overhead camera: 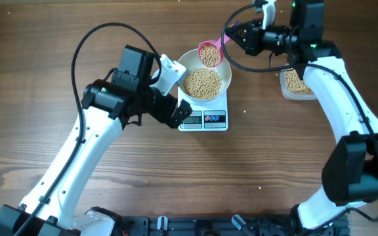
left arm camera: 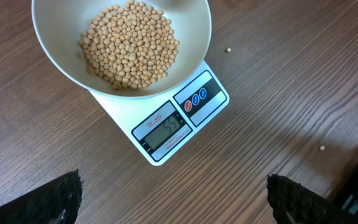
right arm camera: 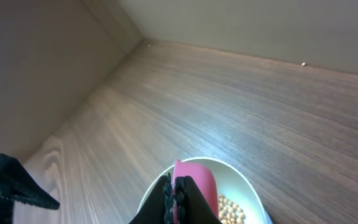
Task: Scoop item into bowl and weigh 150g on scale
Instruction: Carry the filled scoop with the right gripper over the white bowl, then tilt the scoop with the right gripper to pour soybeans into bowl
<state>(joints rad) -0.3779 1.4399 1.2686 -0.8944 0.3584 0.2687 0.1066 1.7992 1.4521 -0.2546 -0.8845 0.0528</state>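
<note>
Overhead: note right gripper [overhead camera: 233, 34] clamped on loaded scoop [overhead camera: 209, 54], handle running rightward, mouth over bowl's [overhead camera: 224, 69] far rim. Left wrist: see left gripper [left arm camera: 176, 199] spread wide, empty, just short of scale [left arm camera: 179, 124]; beans [left arm camera: 129, 46] heaped in bowl. Right wrist: confirm scoop straight ahead of jaws, above bowl.

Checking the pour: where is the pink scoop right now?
Overhead view, top centre: the pink scoop, full of beans, is held by the right claw over the far rim of the bowl, which sits on the scale.
</note>
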